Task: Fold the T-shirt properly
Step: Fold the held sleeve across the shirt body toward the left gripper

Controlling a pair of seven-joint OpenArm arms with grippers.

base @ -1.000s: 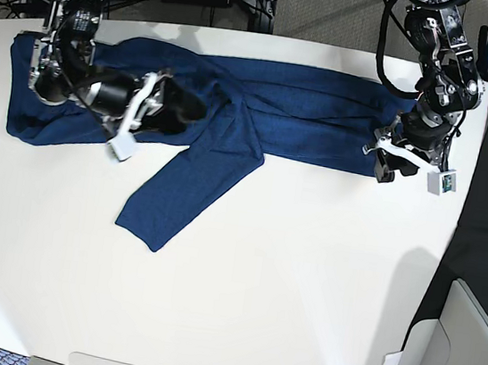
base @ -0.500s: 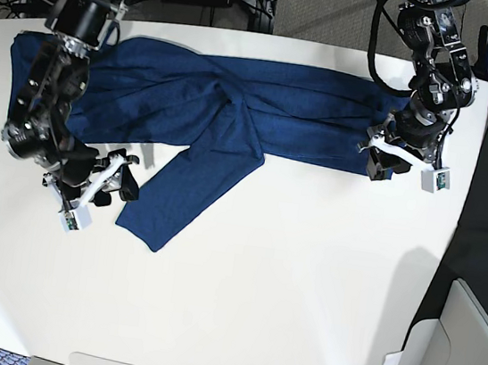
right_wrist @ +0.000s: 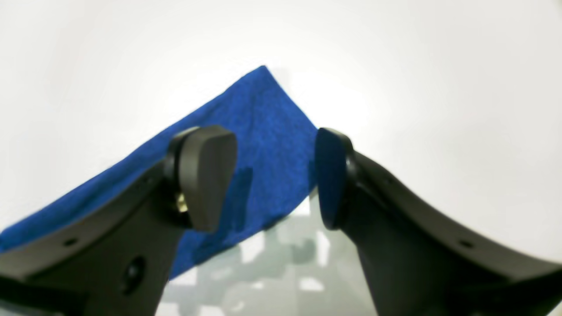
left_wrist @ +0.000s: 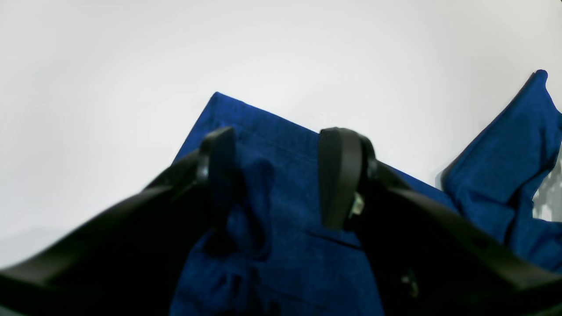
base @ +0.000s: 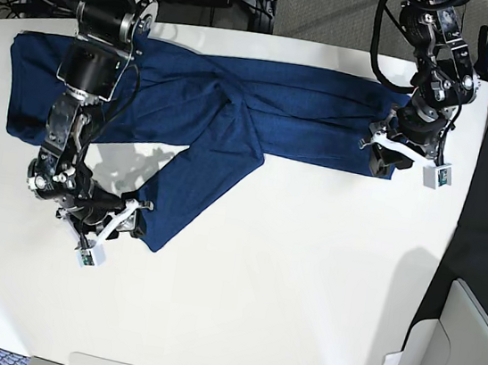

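In the base view, the shirt [base: 262,113] is seen spread along the far side of the white worktop [base: 285,278], one sleeve slanting toward the near side. The left hand [base: 389,158] is set at the shirt's edge on that view's right; the right hand [base: 122,220] is placed just beside the sleeve's tip.

In the left wrist view, the left hand [left_wrist: 281,175] is held spread, its fingers [left_wrist: 340,175] astride a cloth corner, nothing pinched.

In the right wrist view, the right hand [right_wrist: 272,175] is shown spread, the sleeve tip [right_wrist: 263,145] lying between its fingers [right_wrist: 206,175], ungripped.
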